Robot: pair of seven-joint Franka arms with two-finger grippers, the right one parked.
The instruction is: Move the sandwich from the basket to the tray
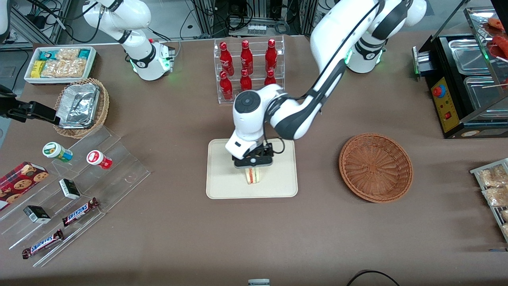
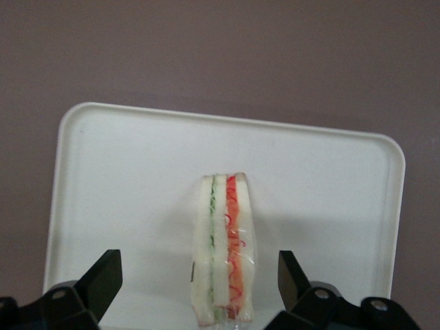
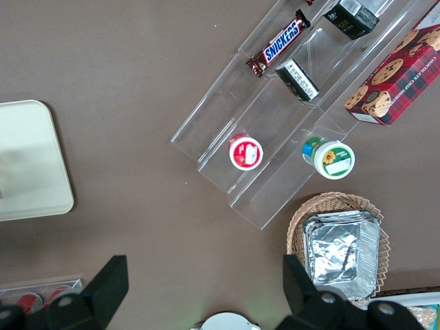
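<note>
Cream-beige tray [image 1: 222, 186] at mid-frame carried the sandwich [image 1: 252, 175], standing on edge, filling stripe up. The hand [image 1: 252, 167] hovered directly over it, fingers spread clear of the bread, apparently releasing. The basket [image 1: 375, 167] sat empty.

The left arm reaches in from its base toward the front camera, elbow bent and wrist turned downward. Its gripper [image 1: 253, 169] hangs low over the tray [image 1: 222, 186], fingers [image 2: 103, 275] spread wide (nothing touching either pad), one to each side of the sandwich [image 1: 252, 175] standing there.
</note>
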